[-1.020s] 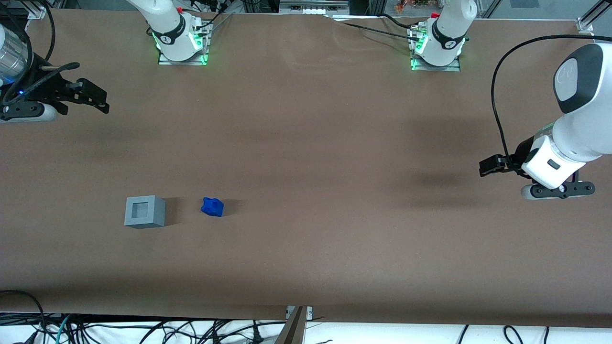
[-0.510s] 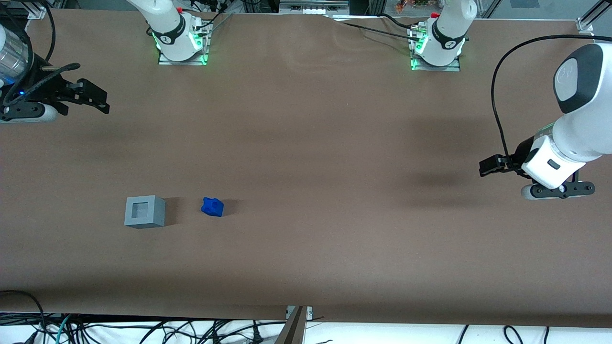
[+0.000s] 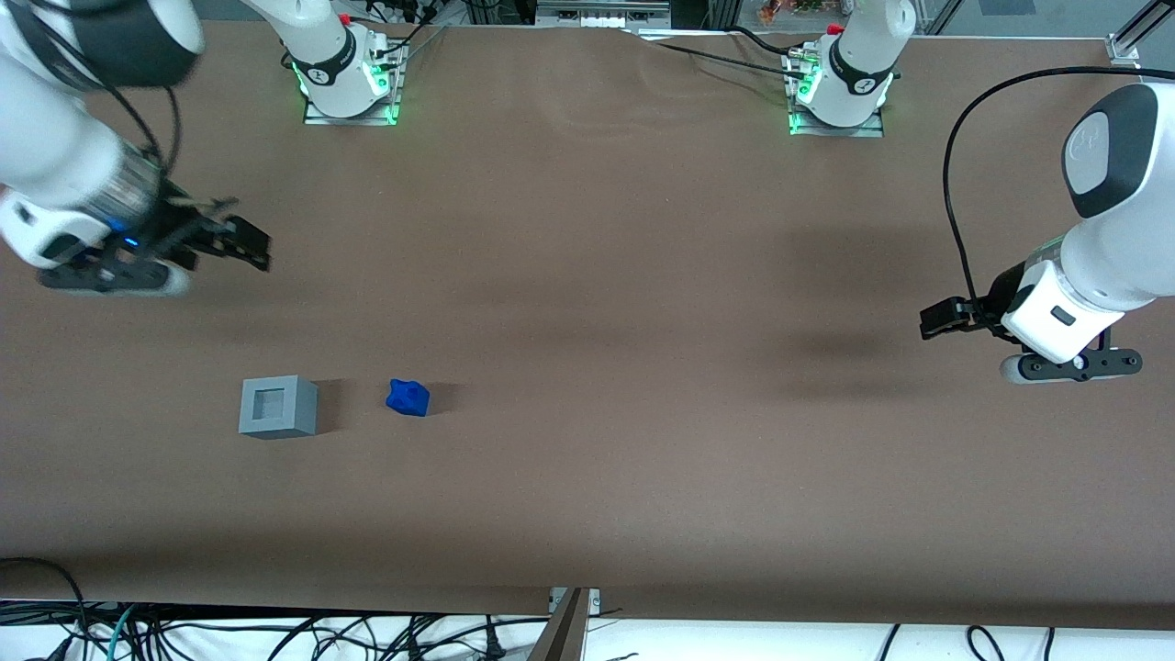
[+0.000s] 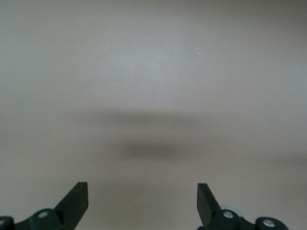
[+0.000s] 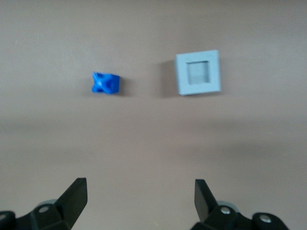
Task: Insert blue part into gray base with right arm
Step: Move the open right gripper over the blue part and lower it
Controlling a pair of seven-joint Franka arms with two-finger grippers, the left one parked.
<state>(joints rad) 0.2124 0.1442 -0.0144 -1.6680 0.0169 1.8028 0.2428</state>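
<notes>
A brown paper-like sheet covers the long table [image 3: 643, 275], lightly rippled near the arm bases, with loose cables hanging along its near edge. The gray base [image 3: 278, 407] sits squarely on it, recess facing up. The blue part [image 3: 408, 397] lies near it, at the base's 3 o'clock in the front view, apart from it; its long axis cannot be told. The right arm's gripper [image 3: 246, 246] hovers at the base's 12 o'clock, farther from the front camera, its fingers [image 5: 76, 197] spread wide and holding nothing.
</notes>
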